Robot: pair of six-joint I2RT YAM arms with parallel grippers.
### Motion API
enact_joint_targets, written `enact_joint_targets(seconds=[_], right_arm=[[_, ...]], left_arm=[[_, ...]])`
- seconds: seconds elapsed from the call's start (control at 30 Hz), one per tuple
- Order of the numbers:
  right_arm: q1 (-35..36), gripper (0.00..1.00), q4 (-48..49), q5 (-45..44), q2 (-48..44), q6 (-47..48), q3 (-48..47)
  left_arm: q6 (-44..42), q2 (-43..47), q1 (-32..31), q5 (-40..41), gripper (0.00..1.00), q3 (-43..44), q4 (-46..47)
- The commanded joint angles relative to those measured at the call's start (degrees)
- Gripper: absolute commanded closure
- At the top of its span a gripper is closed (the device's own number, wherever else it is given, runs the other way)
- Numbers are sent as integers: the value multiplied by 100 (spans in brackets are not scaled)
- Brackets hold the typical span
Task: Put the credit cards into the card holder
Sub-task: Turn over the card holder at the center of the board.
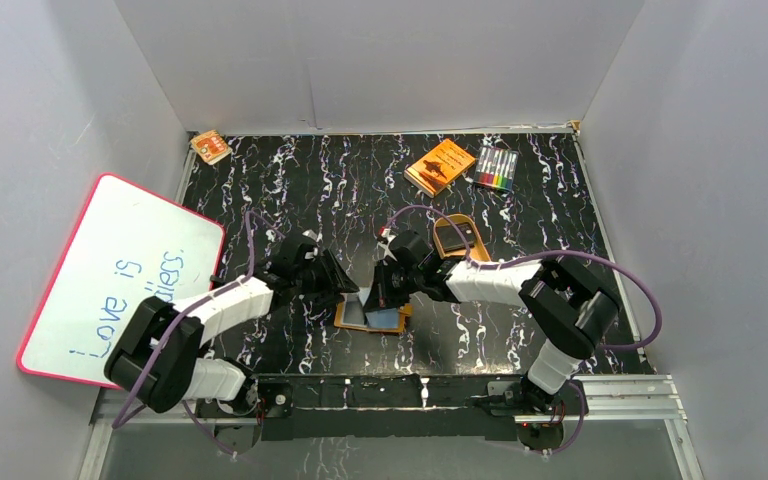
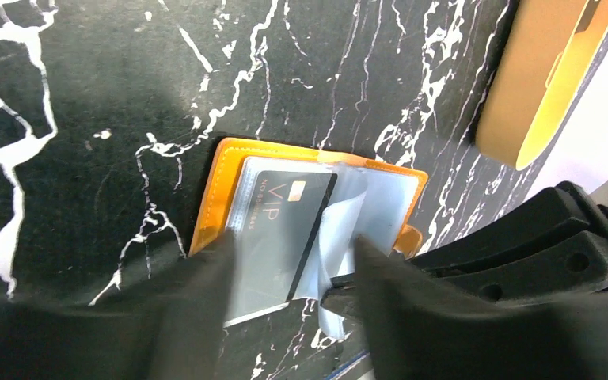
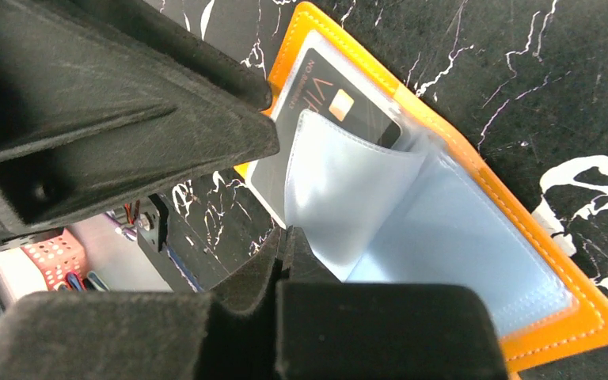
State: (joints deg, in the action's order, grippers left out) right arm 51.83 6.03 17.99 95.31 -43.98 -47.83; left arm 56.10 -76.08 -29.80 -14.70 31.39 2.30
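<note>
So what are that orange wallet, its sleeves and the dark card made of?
Wallet: seemingly leather or imitation, matte, stitched edges. Sleeves: thin translucent plastic, glossy, one curling up. Card: likely stiff plastic, dark, printed, with a gold chip.

Plain pale grey panels [image 1: 380, 60] are enclosing the black, white-veined tabletop [image 1: 290, 180] at the back and on both sides. Soft, even light is falling across it. A pink-rimmed whiteboard [image 1: 120, 280] is resting against the left panel. A metal rail [image 1: 640, 395] is running along the near edge.

Dark VIP card [image 2: 285, 229], lower end behind blurred fingers [image 2: 194, 317].
</note>
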Motion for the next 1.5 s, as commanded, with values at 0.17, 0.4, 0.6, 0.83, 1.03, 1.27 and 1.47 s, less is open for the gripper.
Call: enact_joint_targets(seconds=[0.17, 0.4, 0.6, 0.83, 1.03, 1.27, 1.47], right_arm=[[54, 100, 153, -9, -141, 79, -119], [55, 100, 178, -52, -214, 104, -75], [57, 100, 251, -44, -242, 104, -76], [54, 100, 301, -30, -277, 102, -40], [52, 100, 341, -24, -319, 91, -16], [50, 100, 398, -23, -390, 87, 49], [53, 88, 262, -71, -507, 78, 71]], left_arm=[[-29, -76, 3, -148, 55, 301, -13], [-135, 310, 2, 43, 38, 401, -387], [91, -25, 1, -360, 43, 240, 110], [133, -244, 1, -493, 59, 222, 389], [140, -436, 1, -571, 73, 211, 514], [150, -527, -1, -611, 100, 110, 634], [138, -444, 1, -502, 100, 73, 577]])
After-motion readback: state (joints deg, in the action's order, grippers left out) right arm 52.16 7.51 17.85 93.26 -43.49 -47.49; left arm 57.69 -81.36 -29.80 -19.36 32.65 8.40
